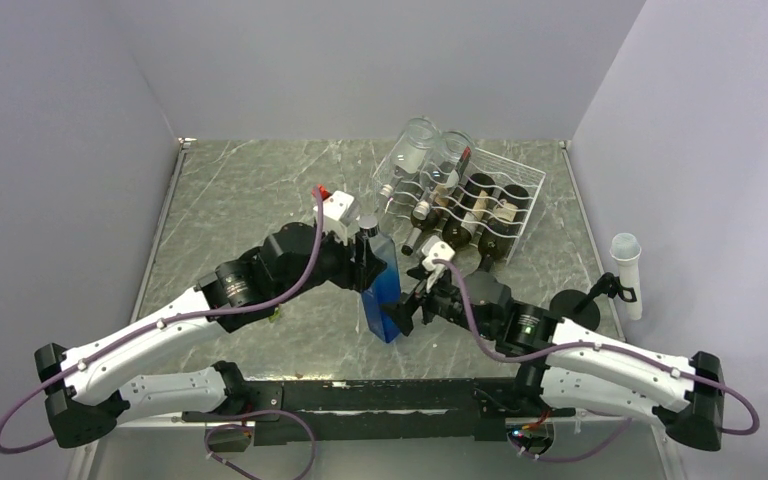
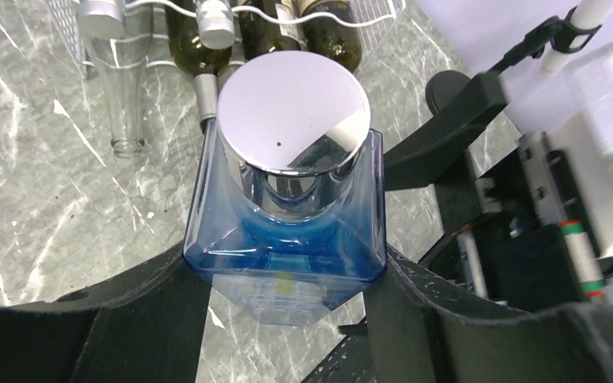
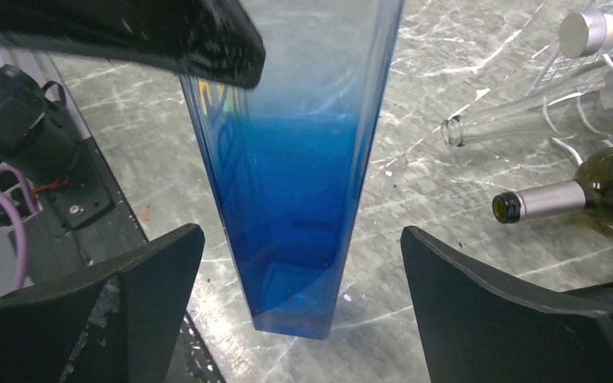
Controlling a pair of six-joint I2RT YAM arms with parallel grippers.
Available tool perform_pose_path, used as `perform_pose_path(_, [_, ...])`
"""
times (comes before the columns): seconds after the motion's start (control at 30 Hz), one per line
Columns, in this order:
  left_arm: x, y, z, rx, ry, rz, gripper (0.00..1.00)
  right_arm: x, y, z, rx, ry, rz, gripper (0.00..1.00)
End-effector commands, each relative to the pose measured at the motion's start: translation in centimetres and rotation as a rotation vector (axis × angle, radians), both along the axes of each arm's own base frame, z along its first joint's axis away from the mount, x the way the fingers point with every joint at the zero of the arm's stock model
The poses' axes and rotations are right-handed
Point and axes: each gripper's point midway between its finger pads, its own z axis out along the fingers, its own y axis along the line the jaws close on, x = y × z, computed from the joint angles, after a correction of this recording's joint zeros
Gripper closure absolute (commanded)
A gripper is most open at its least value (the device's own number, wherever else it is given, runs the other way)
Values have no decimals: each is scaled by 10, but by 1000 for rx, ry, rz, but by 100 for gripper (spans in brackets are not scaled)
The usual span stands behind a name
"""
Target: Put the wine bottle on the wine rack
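The wine bottle [image 1: 384,292], a square blue glass one with a shiny silver cap [image 2: 291,104], stands upright in the middle of the overhead view, near the lower edge of the marble table [image 1: 240,200]. It is not on the wine rack [image 1: 535,186], which sits apart from it toward the upper right of that frame.

The left claw [image 2: 287,263] is clamped on the bottle's shoulders just under the cap. In its own wrist view a black finger [image 2: 140,315] presses each side of the blue glass.

The right claw [image 3: 301,247] is spread wide around the lower part of the bottle. Its two fingers [image 3: 128,311] fill the bottom corners of the right wrist view, with bare table showing between each of them and the glass, so it grips nothing. The bottle's base looks to rest on the table, though it may be just above it; the view does not settle this.

The white wire rack already carries dark bottles [image 1: 480,215] lying in its grooves, and two clear bottles [image 1: 418,150] sit at its upper left end. All their necks point down and left, toward the blue bottle.

At the right edge of the overhead view, a white tube [image 1: 626,270] stands in a black holder.
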Motion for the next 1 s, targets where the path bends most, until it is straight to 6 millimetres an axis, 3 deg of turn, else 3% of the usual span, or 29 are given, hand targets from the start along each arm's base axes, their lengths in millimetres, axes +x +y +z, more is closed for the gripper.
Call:
perform_pose_path(0.0, [9, 3, 116, -293, -176, 74, 99, 13, 18, 19, 79, -124, -21, 0])
perform_pose_path(0.37, [-1, 26, 145, -346, -206, 99, 99, 24, 47, -5, 31, -196, -62, 0])
perform_pose_path(0.7, [-21, 46, 154, -370, -210, 62, 99, 37, 62, 1, -11, -301, -112, 7])
perform_pose_path(0.77, [-22, 50, 152, -362, -208, 65, 99, 36, 64, 4, -6, -299, -107, 18])
perform_pose_path(0.87, [-26, 55, 153, -367, -213, 59, 99, 36, 65, 9, -34, -305, -102, 55])
perform_pose_path(0.97, [-33, 61, 156, -386, -231, 42, 79, 41, 63, 21, -73, -360, -117, 89])
